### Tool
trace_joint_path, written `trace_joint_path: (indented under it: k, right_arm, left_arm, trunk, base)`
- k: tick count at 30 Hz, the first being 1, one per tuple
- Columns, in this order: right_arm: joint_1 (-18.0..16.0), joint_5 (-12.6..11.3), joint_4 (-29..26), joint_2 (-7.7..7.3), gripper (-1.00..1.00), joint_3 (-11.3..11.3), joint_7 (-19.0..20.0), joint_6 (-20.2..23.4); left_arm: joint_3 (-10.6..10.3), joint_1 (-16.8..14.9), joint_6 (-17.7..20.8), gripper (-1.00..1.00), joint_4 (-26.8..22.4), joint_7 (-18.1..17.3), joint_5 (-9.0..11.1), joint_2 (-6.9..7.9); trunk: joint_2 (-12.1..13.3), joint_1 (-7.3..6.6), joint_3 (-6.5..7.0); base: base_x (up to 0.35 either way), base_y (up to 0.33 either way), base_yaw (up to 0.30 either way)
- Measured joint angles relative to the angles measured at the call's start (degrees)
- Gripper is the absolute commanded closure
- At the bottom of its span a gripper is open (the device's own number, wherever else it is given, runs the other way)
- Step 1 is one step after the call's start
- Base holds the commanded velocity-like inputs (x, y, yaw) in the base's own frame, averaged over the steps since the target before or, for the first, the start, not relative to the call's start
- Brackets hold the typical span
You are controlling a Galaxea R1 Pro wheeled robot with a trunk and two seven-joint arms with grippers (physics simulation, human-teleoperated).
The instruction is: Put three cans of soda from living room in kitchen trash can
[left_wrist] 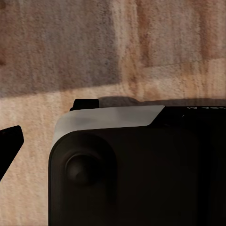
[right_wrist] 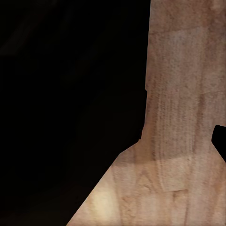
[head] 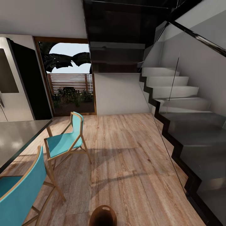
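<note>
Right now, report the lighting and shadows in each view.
Head view: daylight from the glass door throws chair shadows across the wood floor. Left wrist view: a shadow band crosses the floor, soft focus. Right wrist view: half black silhouette, the floor bright beside it.

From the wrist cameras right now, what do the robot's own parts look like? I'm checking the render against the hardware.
In the left wrist view, a matte black rounded housing carries a round knob-like boss and a light grey band along its edge; faint lettering there is unreadable. A black finger tip juts in. The right wrist view shows black, unlit bodywork, details hidden.
</note>
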Motion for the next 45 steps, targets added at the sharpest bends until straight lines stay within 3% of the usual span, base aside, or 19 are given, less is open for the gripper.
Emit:
trace_joint_path:
  k: [45]
  right_arm:
    - [0.0,0.0,0.0,0.0,-1.0,0.0,0.0,0.0]
  left_arm:
    - [0.0,0.0,0.0,-1.0,0.0,0.0,0.0,0.0]
  trunk:
    - [0.0,0.0,0.0]
  base:
    - [0.0,0.0,0.0]
